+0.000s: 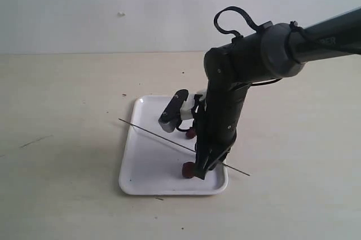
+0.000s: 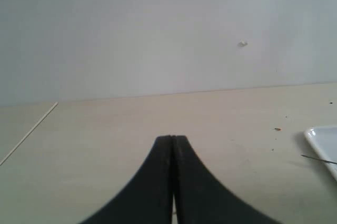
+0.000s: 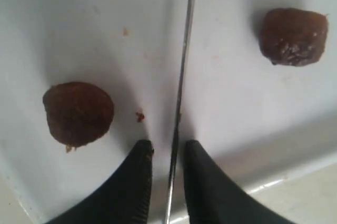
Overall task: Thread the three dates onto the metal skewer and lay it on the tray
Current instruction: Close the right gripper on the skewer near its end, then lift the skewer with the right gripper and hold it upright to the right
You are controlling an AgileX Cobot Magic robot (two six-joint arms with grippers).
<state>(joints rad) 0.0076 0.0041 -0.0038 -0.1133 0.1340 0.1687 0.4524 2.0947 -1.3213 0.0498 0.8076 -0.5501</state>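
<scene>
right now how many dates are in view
2. First date lies by the tray's nearer rim, beside the right tool; second date sits farther back by the arm. A third may be hidden behind it.

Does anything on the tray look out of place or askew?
The metal skewer lies slantwise across the tray, with both tips sticking out past its rim. Small reddish crumbs lie on the tray beside one date.
</scene>
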